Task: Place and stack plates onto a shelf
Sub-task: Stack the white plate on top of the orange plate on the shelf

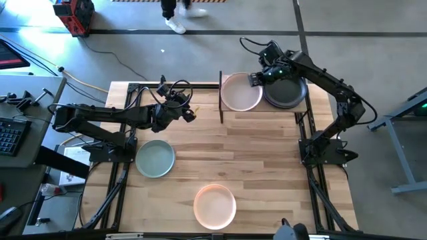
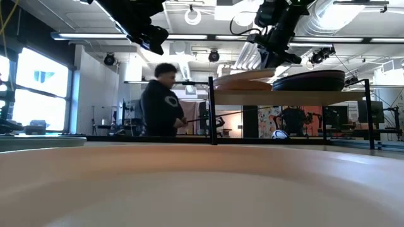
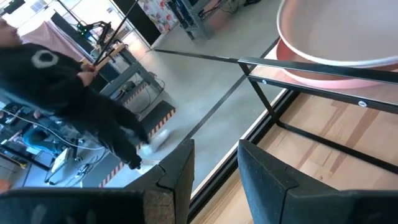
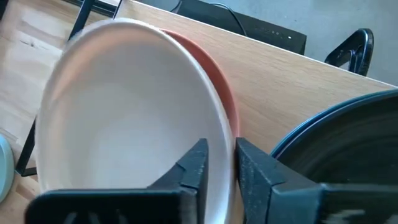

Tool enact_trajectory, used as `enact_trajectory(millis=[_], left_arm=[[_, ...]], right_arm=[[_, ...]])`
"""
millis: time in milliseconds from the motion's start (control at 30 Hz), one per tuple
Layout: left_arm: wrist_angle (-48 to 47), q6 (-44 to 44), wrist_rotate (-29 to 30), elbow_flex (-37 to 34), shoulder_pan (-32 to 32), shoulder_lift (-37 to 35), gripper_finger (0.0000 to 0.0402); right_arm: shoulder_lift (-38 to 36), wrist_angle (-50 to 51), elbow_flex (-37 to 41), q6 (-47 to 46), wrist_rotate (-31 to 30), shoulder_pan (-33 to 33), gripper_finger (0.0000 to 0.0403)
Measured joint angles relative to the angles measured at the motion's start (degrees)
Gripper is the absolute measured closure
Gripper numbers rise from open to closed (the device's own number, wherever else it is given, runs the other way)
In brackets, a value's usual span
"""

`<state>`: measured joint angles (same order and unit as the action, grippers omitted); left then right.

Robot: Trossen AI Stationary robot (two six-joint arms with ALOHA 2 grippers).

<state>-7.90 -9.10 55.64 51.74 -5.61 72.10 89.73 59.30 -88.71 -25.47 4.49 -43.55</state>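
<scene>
Two fingers of the right hand (image 4: 217, 165) are seen straddling the beige plate's (image 4: 124, 118) rim, barely parted; grip cannot be told. It is laid atop a peach plate (image 4: 221, 74) on the shelf (image 1: 267, 110), apparently for stacking. Beside, dark plates (image 1: 287, 90) are stacked. Left hand (image 3: 214, 168) is held open, idle, over the bench (image 1: 267, 167).

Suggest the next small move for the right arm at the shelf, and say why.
Probably open wider and lift clear. The right end effector straddles the rim of the pale beige round plate, which already lies on a peach-pink plate on the small light-wood shelf, beside the dark grey plate stack. Its fingers look only slightly parted. The sage green plate waits on the table.
</scene>
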Motion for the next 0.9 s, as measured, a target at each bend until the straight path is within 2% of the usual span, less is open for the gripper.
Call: enact_trajectory(millis=[167,500,733,800,900], left_arm=[[0.00,-0.02,0.00,0.01,0.00,0.00,0.0289],[-0.02,-0.02,0.00,0.01,0.01,0.00,0.0289],[-0.04,0.00,0.00,0.01,0.02,0.00,0.0289],[-0.04,0.07,0.00,0.01,0.02,0.00,0.0289],[-0.04,0.02,0.00,0.01,0.02,0.00,0.0289]], right_arm=[[0.00,-0.24,0.00,0.45,0.01,0.00,0.0329],[0.00,-0.82,0.00,1.24,0.35,0.00,0.0327],[-0.11,-0.16,-0.04,-1.57,12.19,1.93,0.0327],[-0.11,-0.26,-0.04,-1.57,11.82,3.95,0.0327],[0.16,-0.33,-0.06,-1.72,8.18,6.72,0.0327]])
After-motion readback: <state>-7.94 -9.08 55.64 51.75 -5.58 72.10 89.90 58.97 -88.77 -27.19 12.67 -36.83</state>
